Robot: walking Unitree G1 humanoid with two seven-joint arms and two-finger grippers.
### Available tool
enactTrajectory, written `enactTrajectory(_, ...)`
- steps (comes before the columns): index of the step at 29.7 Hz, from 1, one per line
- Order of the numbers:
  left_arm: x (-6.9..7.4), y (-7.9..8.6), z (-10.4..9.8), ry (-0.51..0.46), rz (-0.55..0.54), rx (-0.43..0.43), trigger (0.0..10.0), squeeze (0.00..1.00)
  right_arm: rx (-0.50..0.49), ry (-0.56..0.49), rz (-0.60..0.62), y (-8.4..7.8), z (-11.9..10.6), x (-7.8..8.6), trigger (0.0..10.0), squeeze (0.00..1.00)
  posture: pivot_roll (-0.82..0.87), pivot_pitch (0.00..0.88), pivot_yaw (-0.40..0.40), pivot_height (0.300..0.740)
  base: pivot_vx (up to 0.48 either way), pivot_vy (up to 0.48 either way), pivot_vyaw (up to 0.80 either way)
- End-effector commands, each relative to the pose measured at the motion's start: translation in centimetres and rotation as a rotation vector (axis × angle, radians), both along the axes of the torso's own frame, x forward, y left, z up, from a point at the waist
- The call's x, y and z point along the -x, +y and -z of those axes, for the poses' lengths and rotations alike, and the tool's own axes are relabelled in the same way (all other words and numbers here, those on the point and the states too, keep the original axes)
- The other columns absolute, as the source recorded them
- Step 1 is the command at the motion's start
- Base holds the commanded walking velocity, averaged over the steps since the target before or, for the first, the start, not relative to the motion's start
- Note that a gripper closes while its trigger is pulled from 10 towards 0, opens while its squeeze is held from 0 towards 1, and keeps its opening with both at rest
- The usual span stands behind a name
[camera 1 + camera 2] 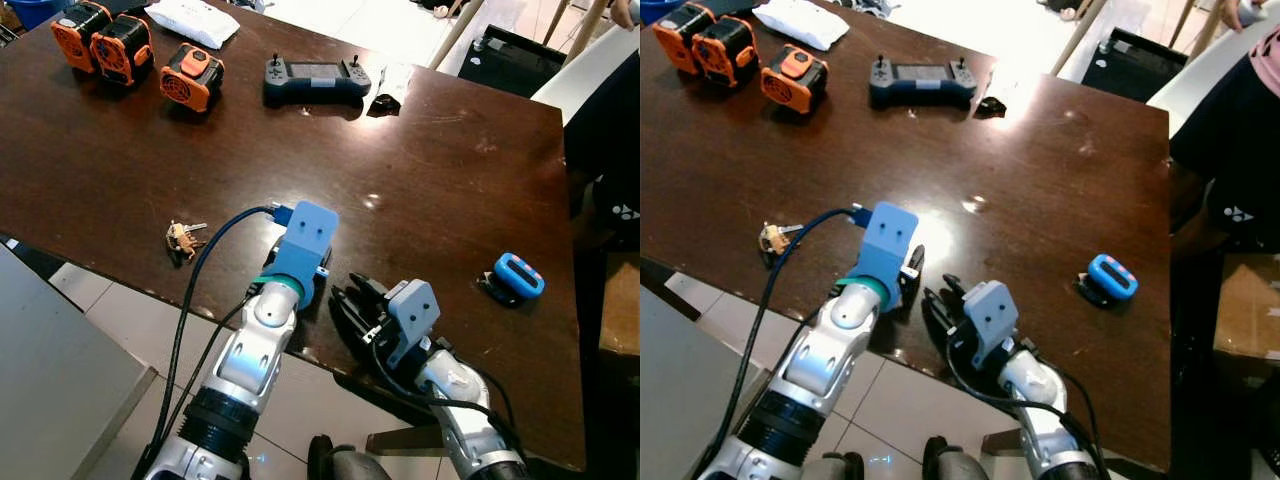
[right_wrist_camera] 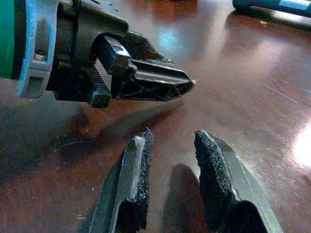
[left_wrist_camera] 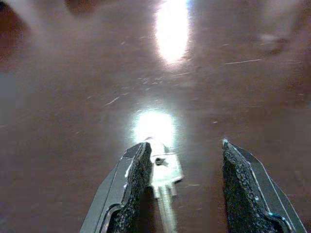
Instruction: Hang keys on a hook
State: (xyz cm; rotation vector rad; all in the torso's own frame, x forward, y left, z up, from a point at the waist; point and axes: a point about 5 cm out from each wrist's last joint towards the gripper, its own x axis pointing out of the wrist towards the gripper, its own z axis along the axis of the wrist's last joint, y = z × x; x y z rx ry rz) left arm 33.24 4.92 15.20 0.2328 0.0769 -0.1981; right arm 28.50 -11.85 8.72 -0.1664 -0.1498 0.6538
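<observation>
On the dark brown tabletop [image 1: 450, 180] a small bunch of keys [image 1: 183, 238] is seen in the left middle of the left eye view, near the front edge and close beside the left arm's cable. The left end effector [image 3: 184, 160] is held low over the tabletop in the lower centre of that view, with its fingers spread. In the left wrist view a single silver key [image 3: 164, 174] is seen between them, close against one finger [image 3: 136, 184]; whether it is touched by this finger cannot be told. The right end effector [image 2: 170, 160] is placed just beside the left one, in the lower centre, and its fingers are also spread, with nothing between them. The step in hand is judged to be the picking up of a key. For a good grasp, the left end effector should be centred so that the key lies midway between the pads, and it should be closed slowly, because a flat key on a smooth surface is easily pushed away. The right end effector should be kept aside, so that the two are not knocked together.
</observation>
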Motion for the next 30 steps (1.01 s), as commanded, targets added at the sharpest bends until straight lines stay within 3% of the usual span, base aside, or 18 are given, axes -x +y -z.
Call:
enactTrajectory(1,0.2,0.0,0.7,0.020,-0.002,-0.005,10.0,0.00,0.060,0.194,0.013,-0.5,4.1,1.8,10.0,0.00,-0.05,0.224,-0.018,0.740,0.000,0.000,0.00)
enactTrajectory(13,0.1,0.3,1.4,0.050,-0.048,0.014,10.0,0.00,0.062,0.193,0.007,-0.5,4.0,1.7,10.0,0.00,-0.04,0.227,-0.021,0.740,0.000,0.000,0.00)
enactTrajectory(15,0.0,0.1,1.7,0.079,-0.057,0.037,8.2,0.00,0.062,0.192,0.009,-0.5,4.0,1.7,10.0,0.00,-0.05,0.227,-0.020,0.740,0.000,0.000,0.00)
enactTrajectory(16,-0.1,0.1,1.7,0.088,-0.059,0.046,8.2,0.00,0.062,0.192,0.010,-0.5,4.0,1.7,10.0,0.00,-0.05,0.227,-0.020,0.740,0.000,0.000,0.00)
enactTrajectory(17,-0.2,0.1,1.7,0.096,-0.068,0.056,6.4,0.00,0.062,0.192,0.011,-0.5,4.0,1.7,10.0,0.00,-0.05,0.226,-0.017,0.740,0.000,0.000,0.00)
enactTrajectory(19,-0.3,0.1,1.7,0.100,-0.073,0.062,6.4,0.00,0.062,0.192,0.011,-0.5,4.0,1.7,10.0,0.00,-0.05,0.226,-0.017,0.740,0.000,0.000,0.00)
enactTrajectory(20,-0.4,0.1,1.7,0.102,-0.080,0.062,4.7,0.00,0.062,0.193,0.012,-0.5,4.0,1.7,10.0,0.00,-0.05,0.229,-0.015,0.740,0.000,0.000,0.00)
enactTrajectory(21,-0.5,0.2,1.7,0.104,-0.090,0.059,3.9,0.00,0.061,0.194,0.012,-0.5,4.1,1.8,10.0,0.00,-0.05,0.229,-0.015,0.740,0.000,0.000,0.00)
enactTrajectory(22,-0.5,0.2,1.8,0.105,-0.097,0.057,3.9,0.00,0.061,0.194,0.012,-0.5,4.1,1.8,10.0,0.00,-0.05,0.229,-0.015,0.740,0.000,0.000,0.00)
enactTrajectory(23,-0.6,0.3,1.9,0.109,-0.106,0.053,1.5,0.00,0.061,0.195,0.012,-0.5,4.1,1.8,10.0,0.00,-0.05,0.233,-0.014,0.740,0.000,0.000,0.00)
enactTrajectory(26,-0.6,0.3,1.9,0.112,-0.112,0.052,1.5,0.00,0.061,0.196,0.013,-0.5,4.1,1.9,10.0,0.00,-0.05,0.233,-0.014,0.740,0.000,0.000,0.00)
enactTrajectory(27,-0.6,0.4,2.0,0.114,-0.115,0.051,0.0,0.00,0.061,0.197,0.013,-0.5,4.2,1.9,10.0,0.00,-0.05,0.236,-0.014,0.740,0.000,0.000,0.00)
enactTrajectory(30,-0.5,0.5,2.1,0.118,-0.116,0.051,0.0,0.00,0.061,0.198,0.013,-0.5,4.2,2.0,10.0,0.00,-0.05,0.236,-0.014,0.740,0.000,0.000,0.00)
